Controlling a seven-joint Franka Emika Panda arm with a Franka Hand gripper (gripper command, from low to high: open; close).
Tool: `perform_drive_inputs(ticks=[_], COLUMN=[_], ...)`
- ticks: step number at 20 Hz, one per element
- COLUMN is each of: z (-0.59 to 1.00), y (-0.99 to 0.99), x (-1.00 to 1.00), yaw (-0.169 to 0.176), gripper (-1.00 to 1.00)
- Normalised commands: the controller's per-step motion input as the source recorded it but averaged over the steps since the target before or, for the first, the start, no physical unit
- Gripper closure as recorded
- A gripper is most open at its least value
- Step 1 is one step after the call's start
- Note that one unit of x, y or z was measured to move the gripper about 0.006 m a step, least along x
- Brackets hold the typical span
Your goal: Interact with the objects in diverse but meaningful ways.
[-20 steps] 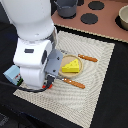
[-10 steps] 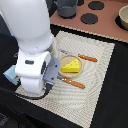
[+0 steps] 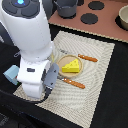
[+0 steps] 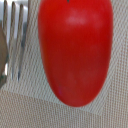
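Note:
A red tomato-like ball (image 4: 75,50) fills the wrist view and lies on the woven placemat (image 4: 30,110), very close under the camera. No fingers show in that view. In the exterior view my gripper (image 3: 36,89) hangs low over the placemat's near left corner. Its fingertips and the ball are hidden behind the white hand. A yellow cheese wedge (image 3: 71,65) sits on the round tan plate (image 3: 61,59). A small white-blue carton (image 3: 10,75) lies just off the mat to the exterior view's left. The banana is out of view.
Silver fork tines (image 4: 17,35) lie beside the ball. Orange-handled cutlery (image 3: 75,83) lies beside the plate, with another piece (image 3: 88,58) behind it. A toy stove with black burners (image 3: 90,19), a dark pot (image 3: 66,7) and a bowl (image 3: 123,17) stand at the back.
The hand has sunk lower toward the mat's near left corner. The cheese, plate and cutlery have not moved.

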Motion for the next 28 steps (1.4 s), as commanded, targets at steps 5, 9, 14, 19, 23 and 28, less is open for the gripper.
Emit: perform_drive_inputs(ticks=[5,9,14,19,23,28], z=[-0.09,0.00,0.00,0.00,0.00,0.00], y=[-0.07,-0.08,-0.08,-0.11,-0.07,-0.05], x=[0.16,0.19,0.18,0.16,0.22,0.19], yaw=[0.021,0.013,0.011,0.009,0.008,0.012], gripper=[-1.00,-1.00,-1.00,1.00,1.00,1.00])
